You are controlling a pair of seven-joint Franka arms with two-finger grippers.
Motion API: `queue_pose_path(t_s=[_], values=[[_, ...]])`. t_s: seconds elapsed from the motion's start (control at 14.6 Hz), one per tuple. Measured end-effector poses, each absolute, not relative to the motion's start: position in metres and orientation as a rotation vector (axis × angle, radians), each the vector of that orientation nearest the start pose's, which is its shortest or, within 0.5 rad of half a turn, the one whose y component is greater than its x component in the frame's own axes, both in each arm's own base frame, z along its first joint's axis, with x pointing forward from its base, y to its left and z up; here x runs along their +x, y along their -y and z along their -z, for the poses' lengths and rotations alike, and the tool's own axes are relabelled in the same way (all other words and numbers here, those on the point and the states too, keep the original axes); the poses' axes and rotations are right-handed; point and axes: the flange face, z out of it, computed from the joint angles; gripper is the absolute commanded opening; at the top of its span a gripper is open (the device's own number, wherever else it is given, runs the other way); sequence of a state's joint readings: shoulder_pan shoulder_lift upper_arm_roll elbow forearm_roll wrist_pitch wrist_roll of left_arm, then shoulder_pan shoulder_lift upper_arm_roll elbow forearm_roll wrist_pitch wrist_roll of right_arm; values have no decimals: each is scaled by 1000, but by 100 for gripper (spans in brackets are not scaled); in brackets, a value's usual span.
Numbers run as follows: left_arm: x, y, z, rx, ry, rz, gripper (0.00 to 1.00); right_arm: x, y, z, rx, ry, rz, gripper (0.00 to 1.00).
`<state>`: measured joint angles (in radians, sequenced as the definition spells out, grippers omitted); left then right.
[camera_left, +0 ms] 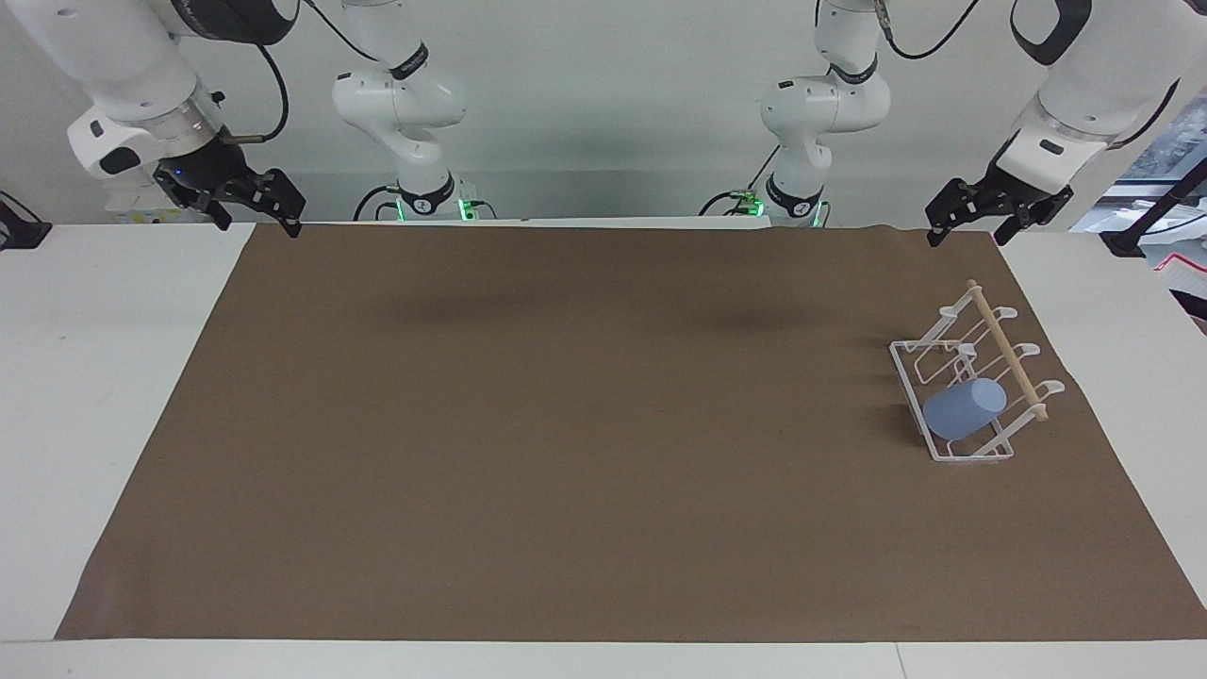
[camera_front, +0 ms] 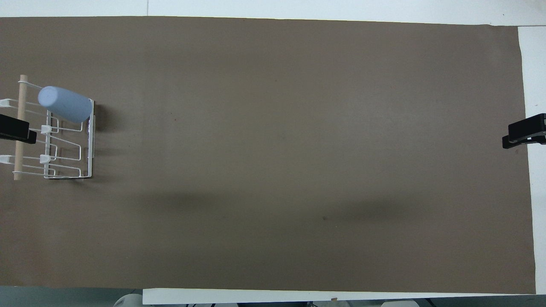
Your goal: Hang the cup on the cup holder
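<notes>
The light-blue cup [camera_left: 964, 409] sits tilted on a looped prong of the white wire cup holder [camera_left: 917, 391], at the holder's end farther from the robots. The holder stands on the brown mat at the left arm's end, with its wooden dowel [camera_left: 1007, 351] across the top. The cup [camera_front: 65, 103] and the holder [camera_front: 90, 140] also show in the overhead view. My left gripper [camera_left: 968, 231] is open, empty and raised, apart from the holder; it shows at the overhead view's edge [camera_front: 13, 129]. My right gripper [camera_left: 256, 219] is open and empty, and waits raised at the mat's other end [camera_front: 527, 133].
A brown mat [camera_left: 566, 424] covers most of the white table [camera_left: 104, 377]. The arms' bases [camera_left: 424, 203] stand along the table's edge nearest the robots.
</notes>
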<state>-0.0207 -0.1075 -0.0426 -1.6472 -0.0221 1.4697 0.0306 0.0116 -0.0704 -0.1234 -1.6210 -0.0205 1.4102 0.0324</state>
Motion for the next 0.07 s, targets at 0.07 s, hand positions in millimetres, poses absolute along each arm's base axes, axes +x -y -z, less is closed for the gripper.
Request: queue_pose_path(t_s=[0.07], values=[[508, 37, -639, -3152, -153, -112, 100, 511, 62, -626, -3132, -228, -222, 99]])
